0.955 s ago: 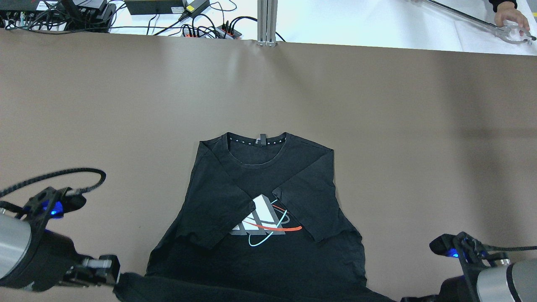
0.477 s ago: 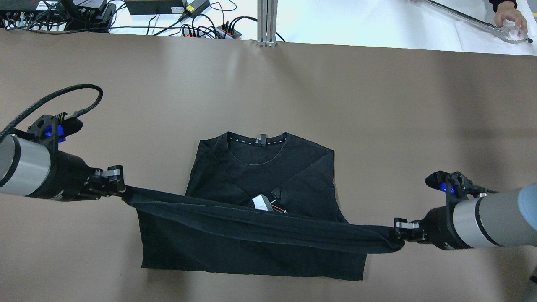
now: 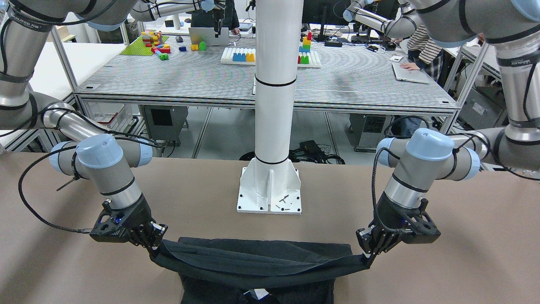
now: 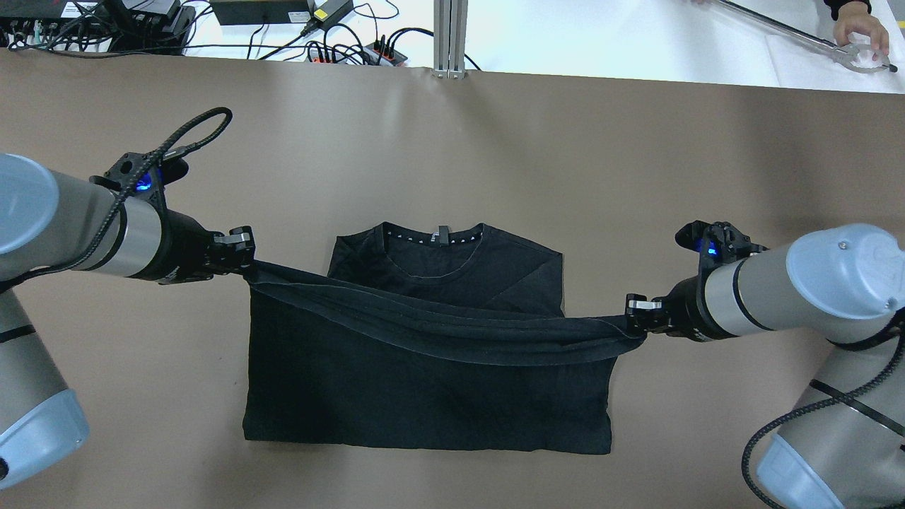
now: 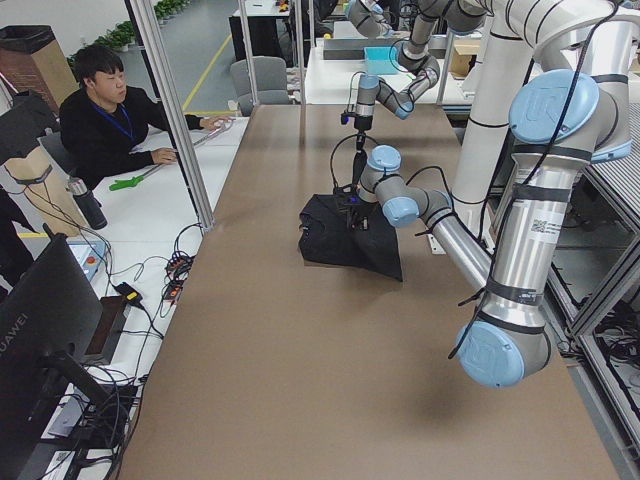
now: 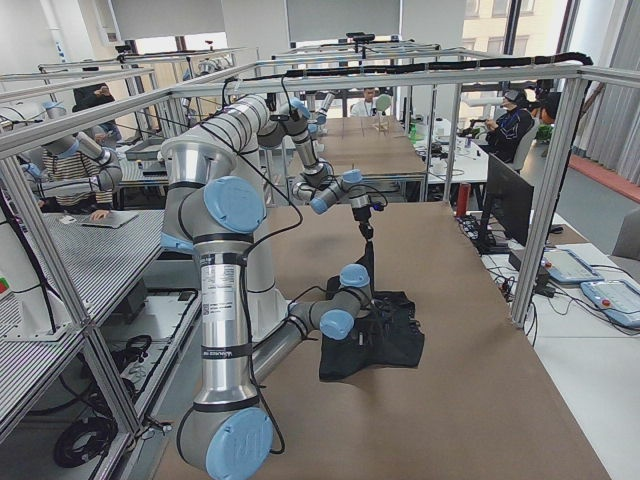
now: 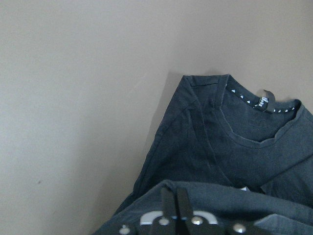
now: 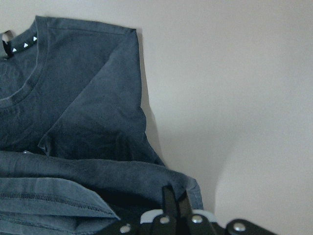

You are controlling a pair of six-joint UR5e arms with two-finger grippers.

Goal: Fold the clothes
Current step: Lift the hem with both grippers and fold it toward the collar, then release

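Note:
The clothes are one black T-shirt (image 4: 424, 403) lying flat on the brown table, collar (image 4: 442, 242) at the far side. My left gripper (image 4: 247, 261) is shut on the left corner of the shirt's hem. My right gripper (image 4: 636, 322) is shut on the right corner. The hem hangs stretched between them above the shirt's chest, folded over the lower half. In the front-facing view the shirt (image 3: 253, 257) sags between the left gripper (image 3: 367, 256) and right gripper (image 3: 154, 249). The wrist views show the left gripper (image 7: 170, 203) and right gripper (image 8: 176, 198) pinching fabric.
The white pillar's base plate (image 3: 270, 192) stands on the table behind the shirt, on the robot's side. An aluminium post (image 4: 450, 35) and cables (image 4: 141, 21) lie beyond the table's far edge. A person's hand (image 4: 859, 28) holds a tool at far right.
Both grippers have carried the hem away from the robot toward the collar. The folded part now covers the printed chest and crossed sleeves. The left gripper is farther ahead than the right.

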